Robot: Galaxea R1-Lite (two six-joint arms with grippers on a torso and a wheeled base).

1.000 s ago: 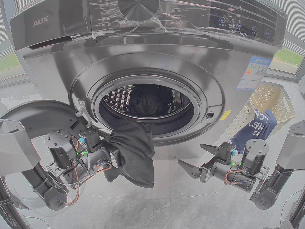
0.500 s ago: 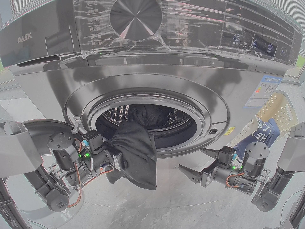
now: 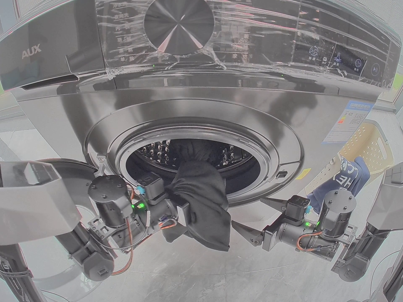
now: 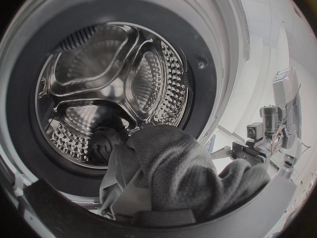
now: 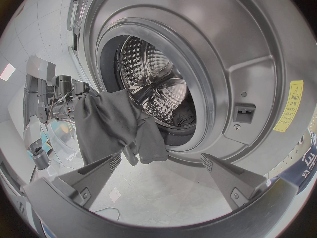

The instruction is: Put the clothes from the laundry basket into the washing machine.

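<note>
At lower left the left gripper is clamped on a black garment, which hangs before the lower rim of the washing machine's open drum at centre. At lower right the right gripper hovers, fingers wide and empty; at the right edge a blue garment drapes over the laundry basket.

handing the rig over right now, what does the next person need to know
Left pincer: shut on a black garment, held at the open mouth of the washing machine; most of the cloth hangs outside.
Right pincer: open, empty, low in front of the machine.
Done: one dark garment lies in the drum.
Left: push the black one in and release, then fetch the blue garment from the laundry basket on the machine's right.
</note>
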